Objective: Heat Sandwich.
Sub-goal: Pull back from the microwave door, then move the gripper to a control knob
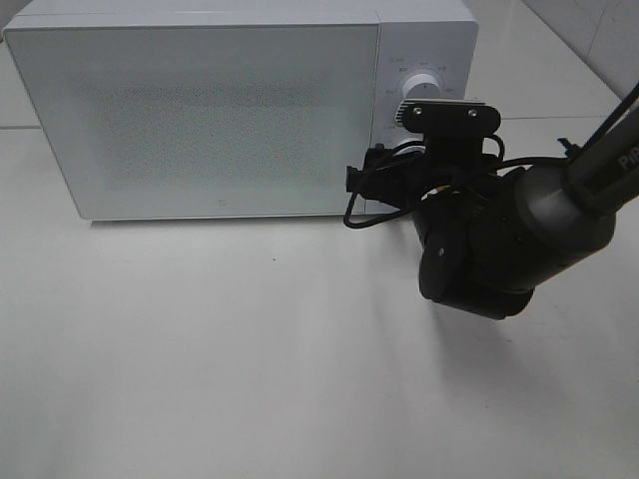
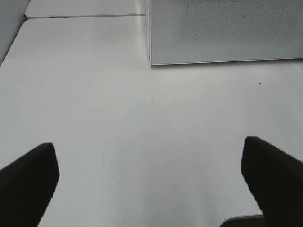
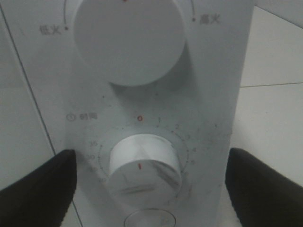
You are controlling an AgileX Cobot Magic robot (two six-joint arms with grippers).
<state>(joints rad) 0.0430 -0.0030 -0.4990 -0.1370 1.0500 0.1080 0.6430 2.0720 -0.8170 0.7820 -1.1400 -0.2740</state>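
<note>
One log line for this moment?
microwave door: closed; right gripper: open, astride timer knob; left gripper: open over table; sandwich: unseen

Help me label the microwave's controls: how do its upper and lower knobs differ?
The upper knob looks larger, flanked by low and high heat labels; the lower knob looks smaller, ringed by timer numbers. The open fingers of the right gripper flank the lower knob, not the upper knob. Both are round and white.
</note>
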